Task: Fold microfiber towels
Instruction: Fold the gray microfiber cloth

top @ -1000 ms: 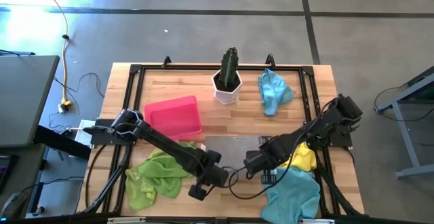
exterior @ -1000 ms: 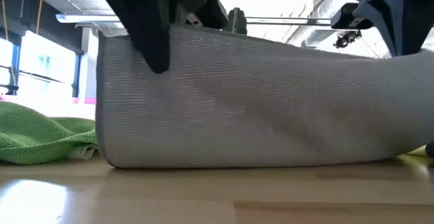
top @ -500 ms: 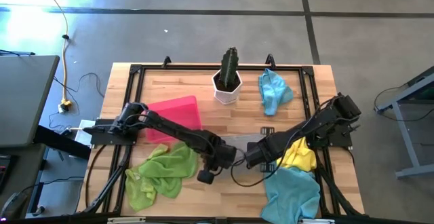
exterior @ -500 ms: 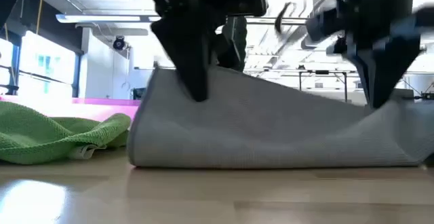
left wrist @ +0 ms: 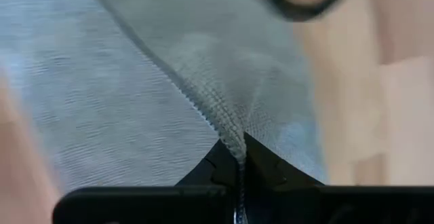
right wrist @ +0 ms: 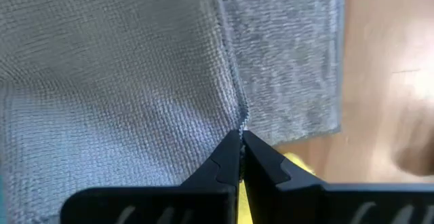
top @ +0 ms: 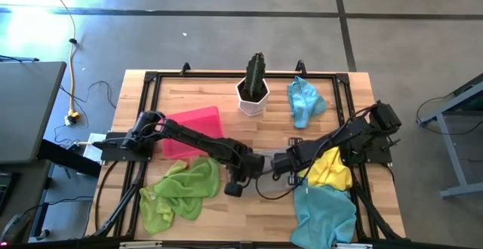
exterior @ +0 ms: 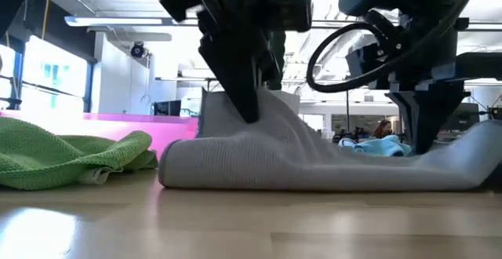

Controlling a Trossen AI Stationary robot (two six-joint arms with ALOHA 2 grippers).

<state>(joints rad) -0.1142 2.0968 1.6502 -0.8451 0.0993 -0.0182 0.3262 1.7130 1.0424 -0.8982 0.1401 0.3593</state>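
Grey towel [exterior: 314,161] mid-table, between green towel [top: 177,192] and yellow towel [top: 332,170]. Left gripper [left wrist: 237,157] and right gripper [right wrist: 239,142] pinched tight on its hem. Soft, light, floppy; best held at corners.

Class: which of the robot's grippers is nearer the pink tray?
Left. The left gripper sits just beside the pink tray; the right gripper is farther off.

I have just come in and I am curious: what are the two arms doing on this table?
They are folding a grey towel at mid-table. The left tool and the right tool are each shut on one edge of it, lifted above the wood. A green towel, a yellow one and blue ones lie around, unfolded.
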